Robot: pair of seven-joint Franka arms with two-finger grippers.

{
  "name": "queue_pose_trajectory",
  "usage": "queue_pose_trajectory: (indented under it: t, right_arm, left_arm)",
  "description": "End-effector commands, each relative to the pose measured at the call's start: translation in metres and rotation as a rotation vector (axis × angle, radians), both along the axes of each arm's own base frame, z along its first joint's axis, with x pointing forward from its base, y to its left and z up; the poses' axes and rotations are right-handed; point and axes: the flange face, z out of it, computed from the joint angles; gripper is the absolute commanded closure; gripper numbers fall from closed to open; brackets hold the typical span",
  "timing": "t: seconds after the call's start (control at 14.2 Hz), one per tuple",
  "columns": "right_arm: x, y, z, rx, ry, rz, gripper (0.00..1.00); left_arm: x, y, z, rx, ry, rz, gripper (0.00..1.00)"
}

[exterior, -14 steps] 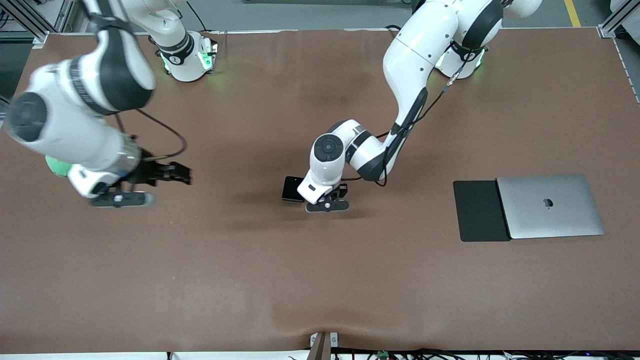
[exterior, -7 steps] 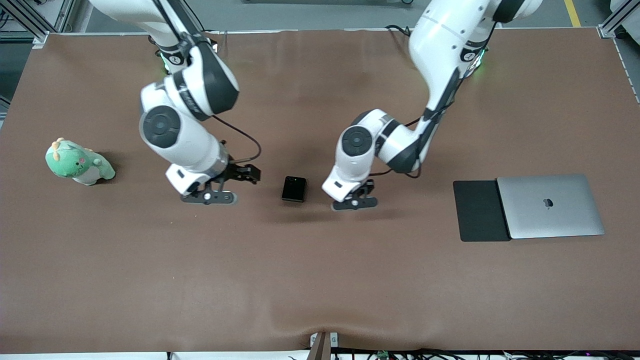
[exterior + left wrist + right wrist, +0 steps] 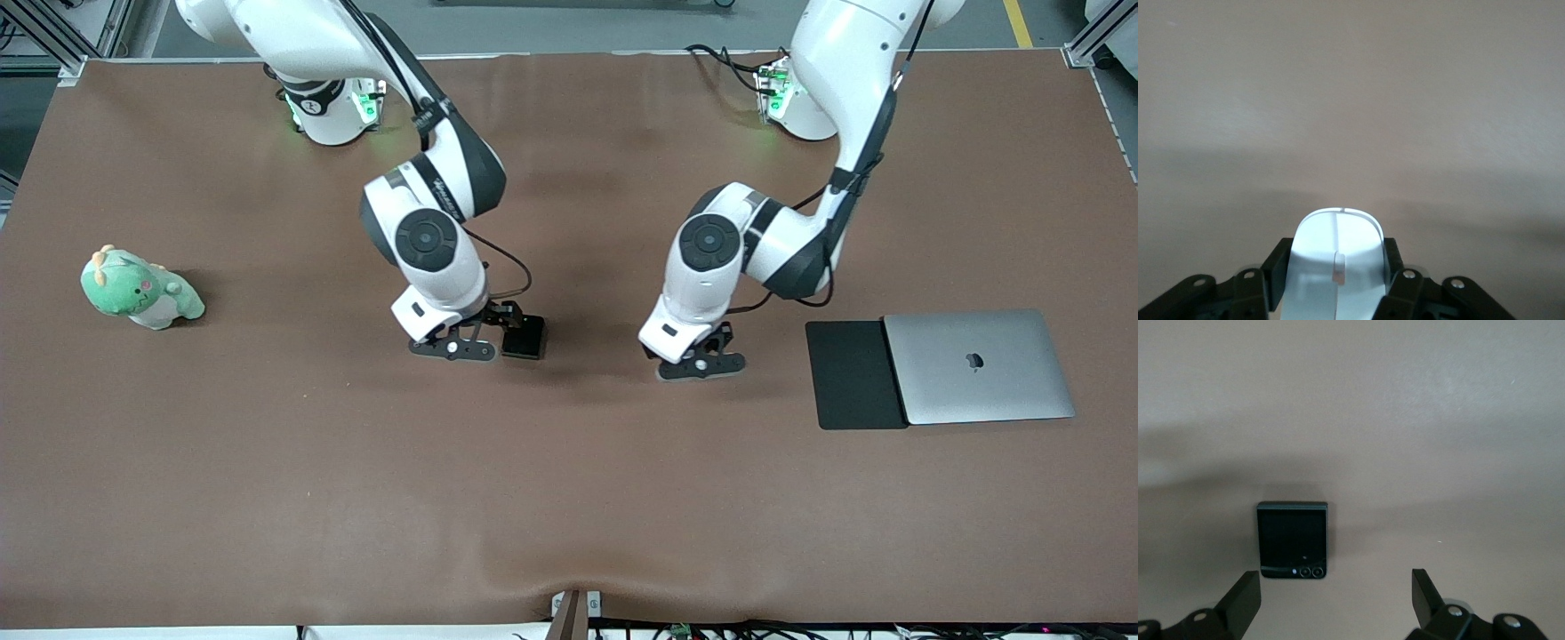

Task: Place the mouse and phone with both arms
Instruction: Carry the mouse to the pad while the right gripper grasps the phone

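We see the left tool up over bare brown table, between the small black, nearly square glossy folded phone and the flat black rectangular pad. In the left wrist view that tool is clamped on the small white oval glossy mouse with a thin grey centre line, one black finger pressed to each side of it, so the mouse rides in the air above the table.

The right tool hangs just over the phone, which lies flat on the table near its middle. The right wrist view shows this tool spread wide, its fingers standing apart with nothing between them, and the phone lying just ahead of them, its camera lenses along the edge nearest the fingers.

A closed silver laptop lies touching the pad toward the left arm's end of the table. A green plush toy sits toward the right arm's end.
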Motion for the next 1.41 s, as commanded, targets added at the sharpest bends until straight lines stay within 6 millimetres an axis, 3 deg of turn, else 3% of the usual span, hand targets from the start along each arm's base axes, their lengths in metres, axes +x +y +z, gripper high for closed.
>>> queue_pose_trajectory:
  t: [0.0,0.28,0.49,0.91,1.06,1.27,1.34]
  right_arm:
    - [-0.005,0.019,-0.032,-0.016,-0.024,-0.056,0.00]
    - [-0.018,0.043,-0.073,-0.008,-0.050,-0.075,0.00]
    - [-0.024,0.054,-0.093,-0.003,-0.075,-0.050,0.00]
    - [-0.032,0.055,-0.123,-0.013,-0.102,-0.024,0.00]
    - [-0.032,0.057,-0.122,-0.006,-0.108,-0.029,0.00]
    - [-0.035,0.058,-0.129,-0.017,-0.102,-0.022,0.00]
    - [-0.036,0.058,-0.127,-0.024,-0.103,-0.014,0.39]
  left_arm:
    - [0.002,0.041,0.009,0.031,-0.013,0.018,0.58]
    - [0.015,0.089,0.013,0.048,-0.014,0.036,0.58]
    - [0.012,0.130,0.010,0.058,-0.028,-0.002,0.59]
    - [0.007,0.186,0.015,0.063,-0.024,0.003,0.59]
    - [0.004,0.205,0.014,0.060,-0.027,0.020,0.59]
    - [0.002,0.219,0.004,0.058,-0.025,0.016,0.58]
    - [0.005,0.235,0.003,0.059,-0.023,0.030,0.58]
